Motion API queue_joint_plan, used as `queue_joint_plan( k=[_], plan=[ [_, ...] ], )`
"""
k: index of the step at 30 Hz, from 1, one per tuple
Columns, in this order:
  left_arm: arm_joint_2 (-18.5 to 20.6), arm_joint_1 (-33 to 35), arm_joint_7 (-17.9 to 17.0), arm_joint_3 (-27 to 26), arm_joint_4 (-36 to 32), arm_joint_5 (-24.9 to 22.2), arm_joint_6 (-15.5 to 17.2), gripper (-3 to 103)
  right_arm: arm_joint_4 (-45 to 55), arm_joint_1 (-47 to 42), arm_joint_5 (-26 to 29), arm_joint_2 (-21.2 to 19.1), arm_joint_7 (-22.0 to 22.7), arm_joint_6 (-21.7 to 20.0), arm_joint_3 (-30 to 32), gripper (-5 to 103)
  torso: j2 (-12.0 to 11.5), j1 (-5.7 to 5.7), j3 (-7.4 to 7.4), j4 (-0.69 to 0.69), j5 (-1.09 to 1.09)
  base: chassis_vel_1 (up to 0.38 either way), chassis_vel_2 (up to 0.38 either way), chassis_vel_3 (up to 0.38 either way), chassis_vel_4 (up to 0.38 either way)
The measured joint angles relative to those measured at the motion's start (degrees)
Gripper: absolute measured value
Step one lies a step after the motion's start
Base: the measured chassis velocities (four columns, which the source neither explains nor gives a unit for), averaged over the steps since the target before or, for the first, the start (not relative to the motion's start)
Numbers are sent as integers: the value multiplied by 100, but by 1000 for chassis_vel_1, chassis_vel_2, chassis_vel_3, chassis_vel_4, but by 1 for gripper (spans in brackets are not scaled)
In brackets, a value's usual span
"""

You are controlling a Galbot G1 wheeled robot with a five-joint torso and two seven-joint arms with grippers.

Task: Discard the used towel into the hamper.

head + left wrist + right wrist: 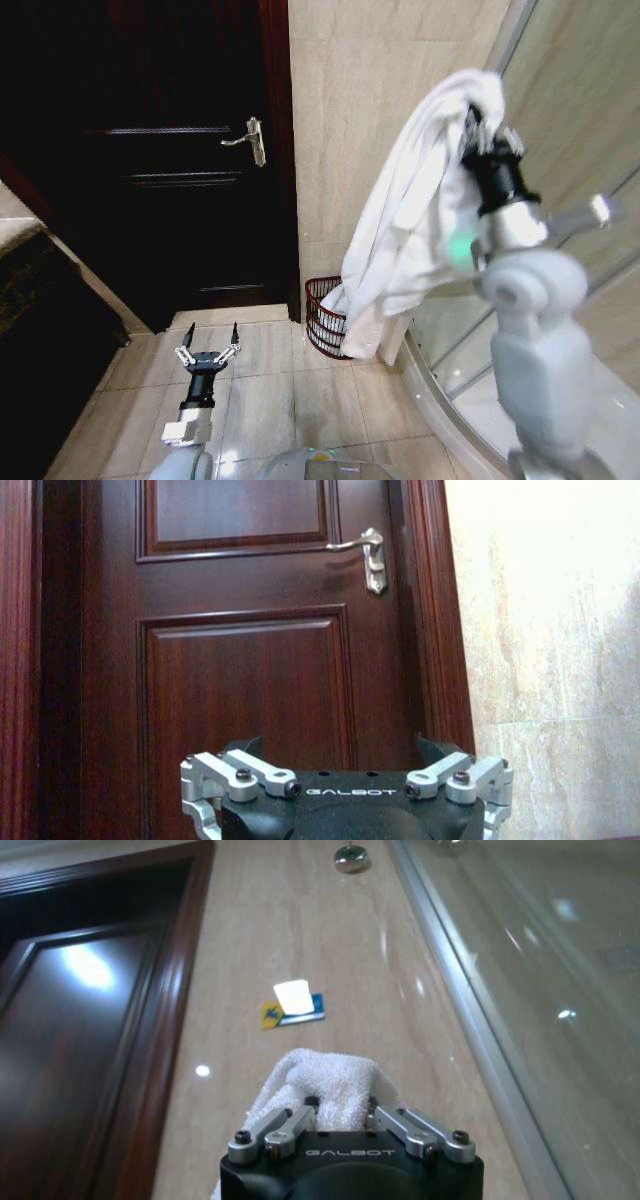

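Towel pinched between right fingers.

My head camera looks down at the floor; left wrist faces the door close; both share its handle.

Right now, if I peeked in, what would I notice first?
First, the big white towel hanging high up from the right gripper, which is shut on it beside the glass shower wall. Under it, the dark wire hamper sits on the floor, and the left gripper hangs low and open near the dark door.
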Motion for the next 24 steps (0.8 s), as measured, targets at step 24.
queue_joint_plan(
  k=[24],
  plan=[
    [4,-166,16,-16,5,-178,42,100,-2539,3549,134,557,-280,-84,-1336,16,-4,-3,-5,0,-2,0,0,0,0]
  ],
)
